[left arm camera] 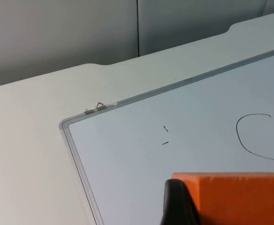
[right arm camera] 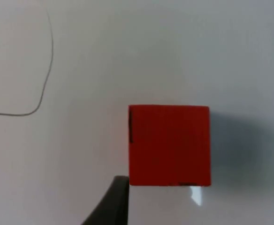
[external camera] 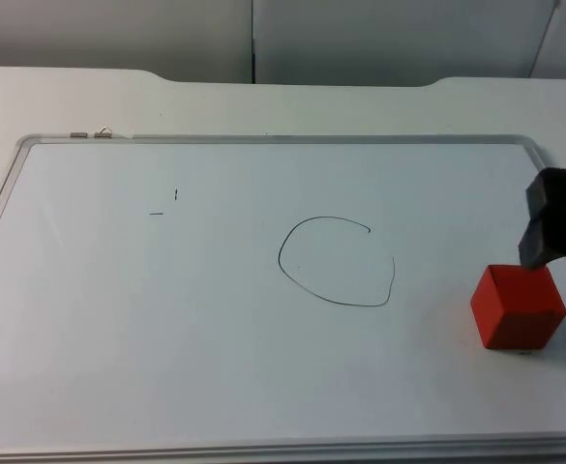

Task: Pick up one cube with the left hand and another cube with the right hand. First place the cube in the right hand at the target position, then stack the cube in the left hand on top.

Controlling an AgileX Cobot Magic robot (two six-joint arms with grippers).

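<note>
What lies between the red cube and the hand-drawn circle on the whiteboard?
Nothing: in the top view, the stretch of whiteboard between the red cube and the drawn circle is bare.

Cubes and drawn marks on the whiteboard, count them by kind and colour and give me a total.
Red cube: 1, on the whiteboard under the right gripper
Orange cube: 1, at the left gripper
Drawn circle: 1
Short pen dashes: 2
Total: 5
</note>
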